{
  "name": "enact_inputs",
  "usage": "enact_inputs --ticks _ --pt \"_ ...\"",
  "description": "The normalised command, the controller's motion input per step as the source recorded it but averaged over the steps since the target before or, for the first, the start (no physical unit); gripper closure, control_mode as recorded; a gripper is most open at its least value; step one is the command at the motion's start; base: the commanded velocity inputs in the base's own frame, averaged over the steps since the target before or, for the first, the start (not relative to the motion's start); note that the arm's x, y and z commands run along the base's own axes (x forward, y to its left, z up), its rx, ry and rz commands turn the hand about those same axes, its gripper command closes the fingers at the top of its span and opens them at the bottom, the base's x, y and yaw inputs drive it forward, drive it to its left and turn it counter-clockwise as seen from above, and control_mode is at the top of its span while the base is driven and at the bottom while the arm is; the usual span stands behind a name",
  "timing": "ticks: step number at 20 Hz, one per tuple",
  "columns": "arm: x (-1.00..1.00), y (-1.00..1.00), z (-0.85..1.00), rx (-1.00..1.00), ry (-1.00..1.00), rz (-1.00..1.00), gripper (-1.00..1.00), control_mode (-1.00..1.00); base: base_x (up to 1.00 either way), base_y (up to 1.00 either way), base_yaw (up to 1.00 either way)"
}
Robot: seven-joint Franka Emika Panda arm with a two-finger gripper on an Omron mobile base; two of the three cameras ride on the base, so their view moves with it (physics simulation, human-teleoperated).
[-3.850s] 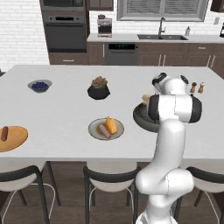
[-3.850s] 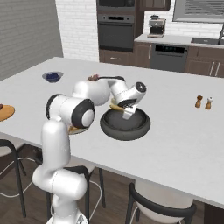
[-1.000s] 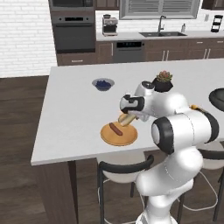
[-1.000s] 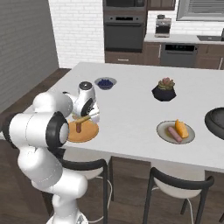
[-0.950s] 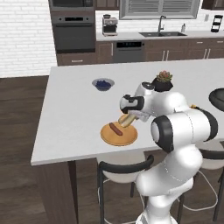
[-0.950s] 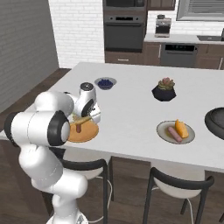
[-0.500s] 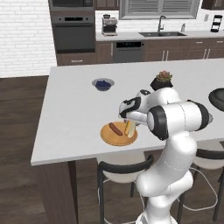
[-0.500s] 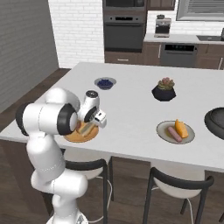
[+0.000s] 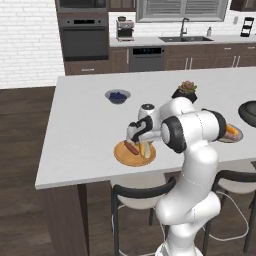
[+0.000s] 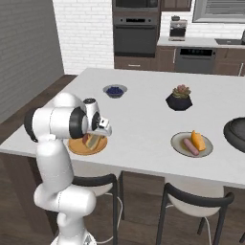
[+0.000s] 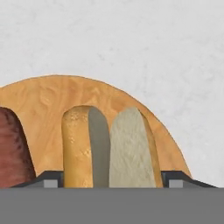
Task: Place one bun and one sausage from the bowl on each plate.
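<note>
Lower centre of the hand view: we see the gripper (image 11: 111,181) spread wide, tips either side of the bun (image 11: 107,146), apparently let go. The bun lies on the wooden plate (image 11: 52,94), long axis running straight away from the hand. The sausage (image 11: 13,148) lies parallel, just beside it at lower left. Past the plate's curved rim, bare counter (image 11: 153,48) fills the upper frame. We judge straight up the freest way out. At far right of the right base view: grey plate (image 10: 179,146), dark bowl (image 10: 237,131).
</note>
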Motion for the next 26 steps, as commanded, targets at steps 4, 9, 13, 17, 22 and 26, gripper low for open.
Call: enact_inputs --ticks 4,9,13,17,22,26 --pt "0.07 0.0 -0.07 0.0 0.0 0.05 -1.0 -1.0 0.0 0.0 0.0" --pt "-0.17 0.0 0.5 0.0 -0.13 0.0 -1.0 -1.0 0.0 0.0 0.0" --pt "-0.3 0.0 0.66 0.0 -0.23 0.0 -1.0 -1.0 0.0 0.0 0.0" --pt "-0.61 -0.01 0.88 0.01 -0.32 0.0 -1.0 -1.0 0.0 0.0 0.0" --pt "-1.0 -0.13 1.0 0.07 -0.61 0.0 -1.0 -1.0 0.0 0.0 0.0" --pt "-1.0 -0.14 1.0 0.05 -0.59 0.0 -1.0 -1.0 0.0 0.0 0.0"
